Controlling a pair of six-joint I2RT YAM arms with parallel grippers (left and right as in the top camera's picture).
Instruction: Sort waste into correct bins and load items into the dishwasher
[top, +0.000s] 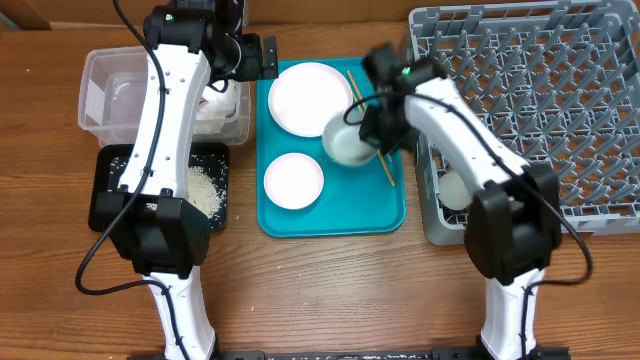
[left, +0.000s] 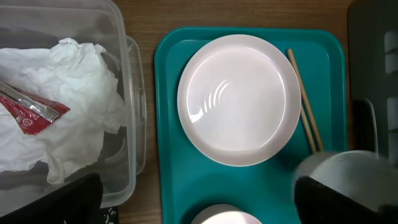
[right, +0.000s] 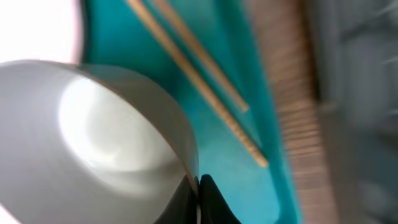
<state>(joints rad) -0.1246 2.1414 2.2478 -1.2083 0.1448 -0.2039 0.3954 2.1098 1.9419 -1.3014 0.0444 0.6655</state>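
Overhead and wrist views. The right gripper (top: 366, 124) is pinching the rim of a white bowl (top: 345, 146), its dark fingers (right: 208, 200) closing on the thin wall from either side. The bowl is glossy, deep and round, with a pale interior that is catching the light. It is moving over the teal tray (top: 340, 215), overlapping the lower right edge of the large round plate (top: 310, 97) and just beside the chopsticks (top: 385, 165). It is being carried clear of the tray.

The chopsticks are lying side by side along the tray's right edge, thin and light brown. The large round plate is resting at the far end of the tray, and a small plate (top: 293, 181), faintly pink, is lying near the front.

The left gripper (top: 272, 58) is hanging between the clear plastic tub (top: 95, 75) and the tray, its jaws standing wide apart and gripping nothing. Inside the tub a crumpled white paper napkin (left: 68, 87) is lying with a shiny red wrapper (left: 28, 118) on top of it. Whitish rice grains (top: 205, 190) are lying heaped in the black tray (top: 110, 200) in front of the tub. The grey dish rack (top: 560, 80) is standing to the right, with a pale round dish (top: 455, 190) lying in its near left corner.
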